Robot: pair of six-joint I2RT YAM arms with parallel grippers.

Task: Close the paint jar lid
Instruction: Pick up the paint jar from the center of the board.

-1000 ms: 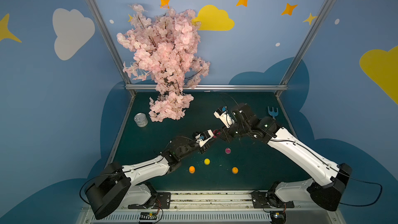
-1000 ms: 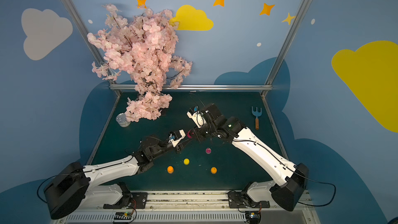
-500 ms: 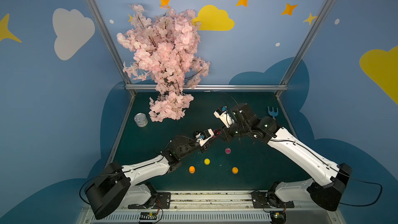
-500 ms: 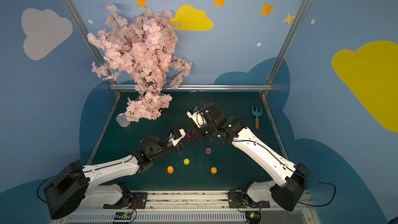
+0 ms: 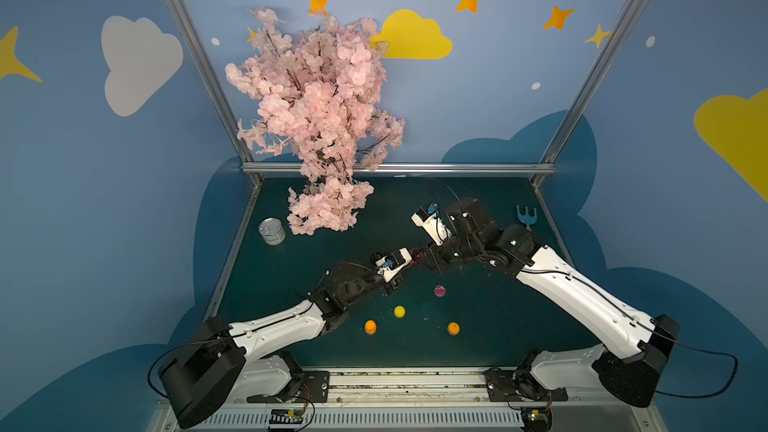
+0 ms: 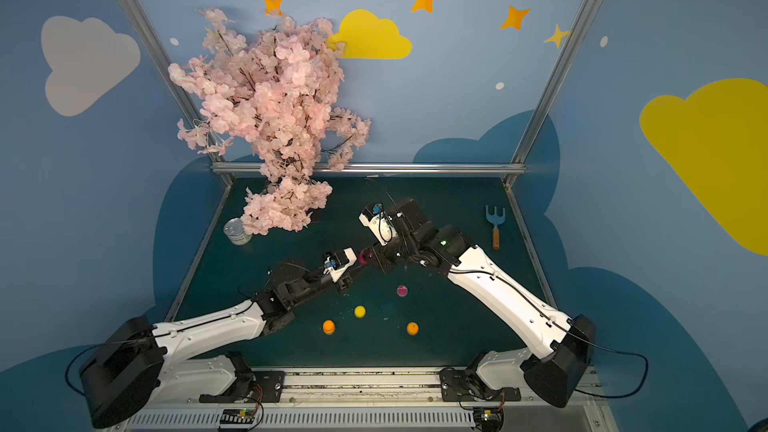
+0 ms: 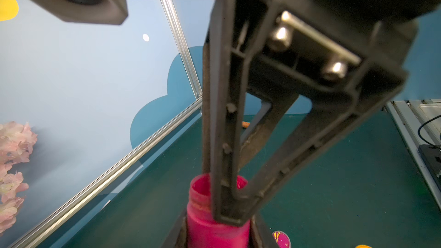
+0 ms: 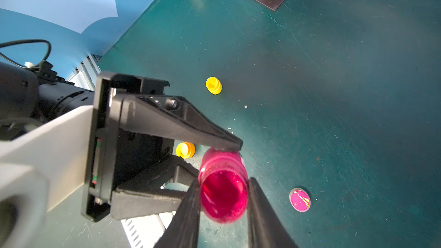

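The pink paint jar (image 5: 414, 252) hangs above the table's middle, held between the two arms in both top views, jar (image 6: 365, 255). Its mouth is open and shows wet pink paint (image 8: 223, 194). My left gripper (image 7: 218, 230) is shut on the jar's body (image 7: 210, 227). My right gripper (image 8: 223, 201) is shut on the jar at its neck, one finger (image 8: 260, 213) on each side of the mouth. The pink lid (image 5: 439, 291) with yellow streaks lies flat on the table, apart from the jar, lid (image 8: 300, 199).
A yellow jar (image 5: 399, 311) and two orange ones (image 5: 370, 327) (image 5: 453, 328) stand near the front. A tin can (image 5: 272, 231) sits at the left under the pink blossom tree (image 5: 320, 118). A blue toy rake (image 5: 526, 216) lies at the back right.
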